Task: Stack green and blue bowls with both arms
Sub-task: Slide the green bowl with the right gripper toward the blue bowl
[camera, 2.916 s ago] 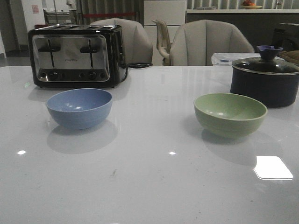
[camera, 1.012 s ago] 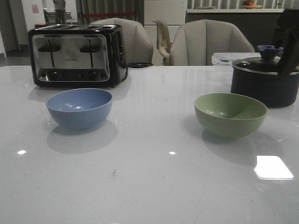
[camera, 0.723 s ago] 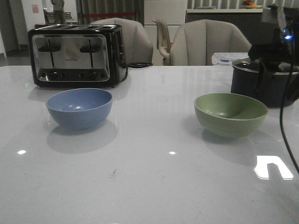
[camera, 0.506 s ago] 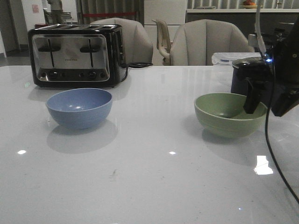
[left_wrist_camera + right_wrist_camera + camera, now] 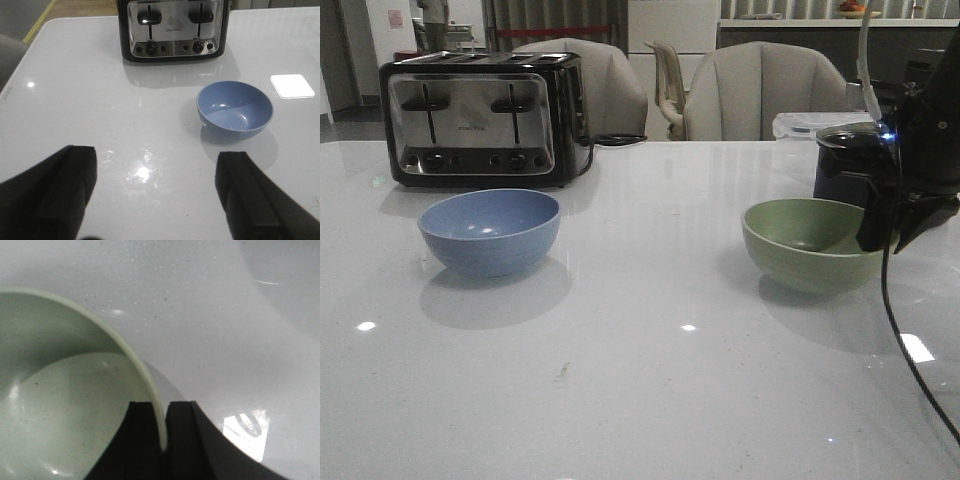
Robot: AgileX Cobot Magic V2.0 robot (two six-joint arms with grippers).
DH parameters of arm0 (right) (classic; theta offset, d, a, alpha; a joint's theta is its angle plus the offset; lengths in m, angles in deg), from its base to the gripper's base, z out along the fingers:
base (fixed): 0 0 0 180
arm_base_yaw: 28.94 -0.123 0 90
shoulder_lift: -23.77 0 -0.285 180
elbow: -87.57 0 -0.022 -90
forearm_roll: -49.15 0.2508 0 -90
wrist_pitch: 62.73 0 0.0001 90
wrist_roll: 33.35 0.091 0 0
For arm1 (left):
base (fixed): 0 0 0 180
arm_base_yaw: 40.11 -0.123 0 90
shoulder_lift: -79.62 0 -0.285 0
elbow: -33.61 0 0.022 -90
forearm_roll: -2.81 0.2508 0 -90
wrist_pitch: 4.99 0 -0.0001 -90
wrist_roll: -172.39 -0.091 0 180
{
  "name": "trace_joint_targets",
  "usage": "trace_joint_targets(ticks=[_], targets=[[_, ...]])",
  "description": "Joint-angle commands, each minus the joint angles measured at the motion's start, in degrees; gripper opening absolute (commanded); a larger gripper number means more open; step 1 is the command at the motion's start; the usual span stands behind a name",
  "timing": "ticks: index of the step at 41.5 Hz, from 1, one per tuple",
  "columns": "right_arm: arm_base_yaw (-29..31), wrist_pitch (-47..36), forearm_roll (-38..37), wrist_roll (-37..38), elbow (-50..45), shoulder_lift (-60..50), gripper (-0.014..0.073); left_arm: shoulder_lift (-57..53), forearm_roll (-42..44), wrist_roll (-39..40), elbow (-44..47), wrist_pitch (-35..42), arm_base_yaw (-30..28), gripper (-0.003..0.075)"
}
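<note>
Right wrist view shows the right pincer [image 5: 164,440], newly arrived, clamped on the green bowl [image 5: 60,405] rim, nudging it sideways: grasp made, lift next.

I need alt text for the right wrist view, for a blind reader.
The right end effector grips the thin rim of the green bowl, one black finger inside the bowl and one outside. The rest of the view is glossy white table with light reflections.

Toaster [image 5: 485,118] at table [image 5: 640,380] back-left — dark pot [image 5: 845,170] right, chairs [image 5: 760,90] behind.
</note>
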Motion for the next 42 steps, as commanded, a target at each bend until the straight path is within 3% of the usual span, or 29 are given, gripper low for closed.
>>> trace_joint_targets(ticks=[1,10,17,30,42], targets=[[0.1,0.0,0.5,-0.4,1.7,-3.6,0.0035,0.7,-0.5,0.2,-1.6,4.9,0.0,0.0554],[-1.1,6.5,-0.4,-2.9,7.7,-6.6,0.0034,0.7,-0.5,0.2,-1.6,4.9,0.0,0.0554],[-6.6,11.7,-0.4,-2.9,15.0,-7.9,0.0034,0.7,-0.5,0.2,-1.6,4.9,0.0,0.0554],[-18.9,8.6,-0.2,-2.9,16.4,-5.9,0.0034,0.7,-0.5,0.2,-1.6,5.0,0.0,0.0554],[-21.0,7.4,-0.3,-2.9,16.4,0.4,0.0037,0.7,-0.5,0.2,-1.6,5.0,0.0,0.0554]])
